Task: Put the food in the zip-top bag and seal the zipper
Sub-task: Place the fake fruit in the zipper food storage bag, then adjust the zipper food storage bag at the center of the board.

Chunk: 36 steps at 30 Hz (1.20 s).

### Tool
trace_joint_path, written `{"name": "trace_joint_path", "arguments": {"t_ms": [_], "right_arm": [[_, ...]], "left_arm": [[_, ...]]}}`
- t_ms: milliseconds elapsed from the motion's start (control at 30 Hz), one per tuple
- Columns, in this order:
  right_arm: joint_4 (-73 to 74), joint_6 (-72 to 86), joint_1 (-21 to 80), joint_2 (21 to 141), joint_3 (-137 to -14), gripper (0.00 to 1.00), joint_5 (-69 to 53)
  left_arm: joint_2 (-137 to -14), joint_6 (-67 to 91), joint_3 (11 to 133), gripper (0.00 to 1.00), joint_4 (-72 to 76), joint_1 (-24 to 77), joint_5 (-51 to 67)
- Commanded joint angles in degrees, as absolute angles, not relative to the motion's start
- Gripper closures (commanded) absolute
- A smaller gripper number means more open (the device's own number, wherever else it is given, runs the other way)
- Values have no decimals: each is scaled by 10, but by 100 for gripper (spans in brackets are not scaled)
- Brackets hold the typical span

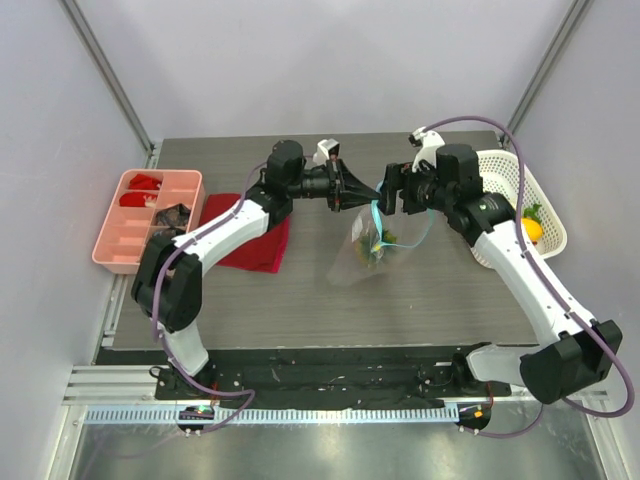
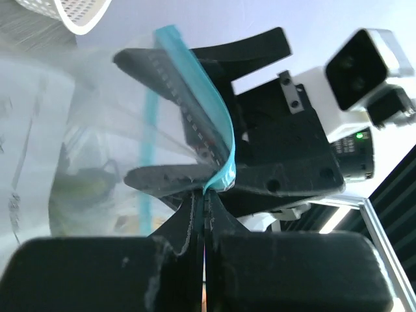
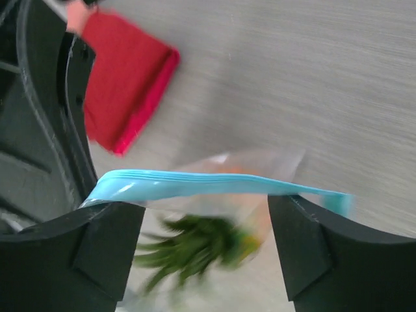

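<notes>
Using the red cloth [image 1: 255, 245], flat on the table [image 1: 440, 300], as my landmark. The zip-top bag [image 1: 358, 255] hangs just R of the cloth, mouth up, body sagging toward the tabletop. I can't tell if its bottom edge touches. L gripper [image 2: 205, 208] is R of the cloth's far edge, over the bag. Its jaws are pressed fully together on one end of the teal zipper [image 3: 214, 184], pinching it flat. R gripper [image 3: 207, 211] faces it tip to tip, a bit further R of the cloth, jaws spread wide w/ nothing clamped. In the R wrist view the zipper runs across btwn the two fingertips [image 3: 312, 247]. It looks to lie on them, but I can't confirm contact. In the L wrist view the strip bows in an arc btwn the R gripper's spread fingers. Inside the bag I see green pineapple [image 3: 195, 244] leaves w/ some orange by them, blurry. The other pieces in there are too small to name. A yellow-orange fruit [image 1: 533, 230] w/ a green bit beside it sits in the white basket [image 1: 510, 165], well R of the cloth, past the bag. Pink tray [image 1: 115, 245] is just L of the cloth, w/ red and dark bits in its far compartments.
</notes>
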State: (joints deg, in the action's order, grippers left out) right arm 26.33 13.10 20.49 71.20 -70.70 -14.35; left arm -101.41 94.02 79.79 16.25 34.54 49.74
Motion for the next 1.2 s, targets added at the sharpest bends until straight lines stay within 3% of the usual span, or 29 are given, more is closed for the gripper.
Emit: {"name": "trace_joint_path", "arguments": {"t_ms": [0,133,300,600,667,800,967,1167], "right_arm": [[459,-22,228,729,-801,16,-297],[525,-26,203,723,-827,14,-287],[588,-56,87,711,-817,13,-323],[589,-96,69,710,-818,14,-352],[576,-79,67,712,-805,16,-330],[546,-40,61,735,-788,20,-310],[505,14,59,787,-795,29,-334],[451,86,59,829,-805,28,-409]], "left_arm": [[-1030,946,778,100,229,352,449],[-1035,947,759,100,256,350,446],[-1037,943,746,100,261,342,449],[-1008,719,796,100,-36,330,420],[-996,612,847,100,-166,333,380],[-965,481,904,100,-291,343,299],[-942,377,925,100,-368,355,230],[-935,260,968,100,-446,397,164]]}}
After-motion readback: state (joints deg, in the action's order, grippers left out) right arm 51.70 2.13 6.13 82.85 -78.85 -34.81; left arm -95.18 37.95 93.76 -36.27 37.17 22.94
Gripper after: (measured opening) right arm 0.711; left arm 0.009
